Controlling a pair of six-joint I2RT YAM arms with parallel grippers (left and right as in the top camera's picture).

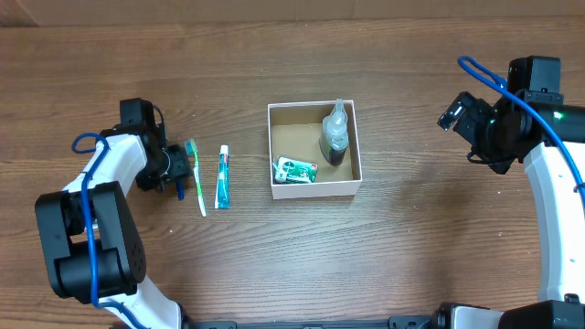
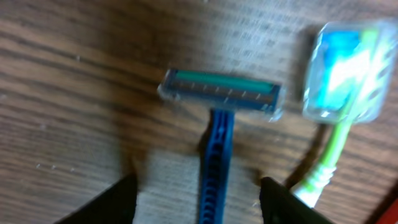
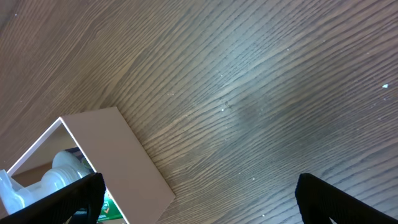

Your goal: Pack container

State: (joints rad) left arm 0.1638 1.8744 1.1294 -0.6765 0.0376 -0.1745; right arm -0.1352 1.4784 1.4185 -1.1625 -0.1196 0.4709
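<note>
The container [image 1: 355, 151], a square white-walled box with a brown inside, sits mid-table and holds a clear bottle [image 1: 335, 133] and a small green packet [image 1: 295, 170]. It also shows in the right wrist view [image 3: 118, 149]. A green toothbrush [image 1: 196, 178] and a toothpaste tube [image 1: 222, 176] lie left of it. A blue razor [image 2: 217, 124] lies on the wood left of the toothbrush head [image 2: 342, 74]. My left gripper [image 2: 198, 202] is open, its fingers on either side of the razor handle. My right gripper [image 3: 199, 199] is open and empty, raised to the right of the container.
The wooden table [image 1: 430, 238] stretches around the container. My left arm [image 1: 91, 210] takes up the lower left and my right arm [image 1: 548, 183] the right edge.
</note>
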